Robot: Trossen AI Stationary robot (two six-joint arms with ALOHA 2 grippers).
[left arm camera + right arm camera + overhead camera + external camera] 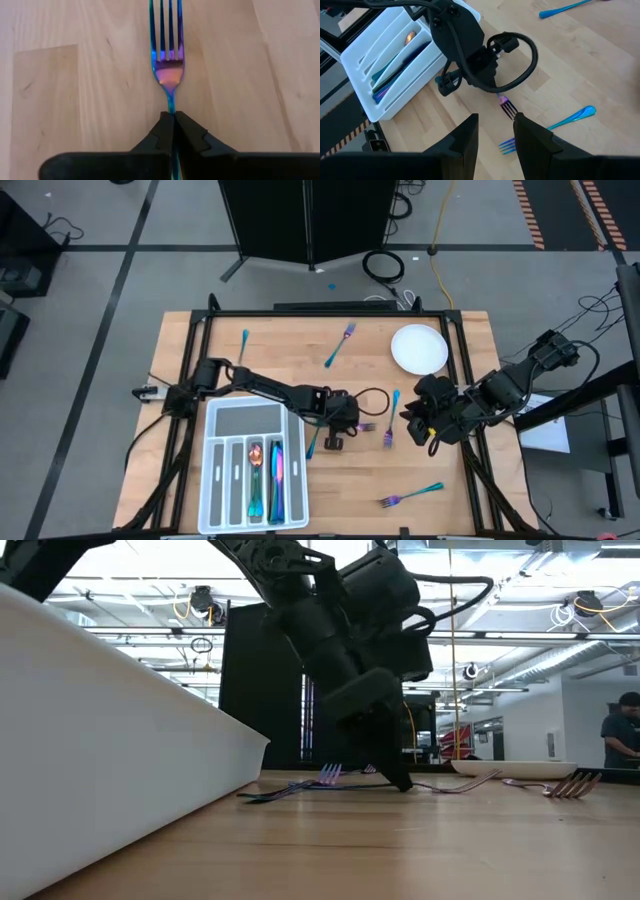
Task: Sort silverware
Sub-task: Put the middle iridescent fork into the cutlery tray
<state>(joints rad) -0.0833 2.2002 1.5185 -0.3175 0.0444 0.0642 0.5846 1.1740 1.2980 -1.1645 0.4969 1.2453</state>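
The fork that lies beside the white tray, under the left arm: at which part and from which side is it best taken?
Take the fork by its slim handle just behind the neck, from straight above, fingers across the handle. It lies flat on the table, so only its narrow edges offer hold. The left gripper is shut there; the right gripper waits open.

Overhead, table-level, 2 wrist cams share fork.

Iridescent fork lies flat on the worktop, handle pinched between the closed left fingers, tines pointing away from them. Second fork lies flat just beyond the right fingers; blue-handled fork farther off.
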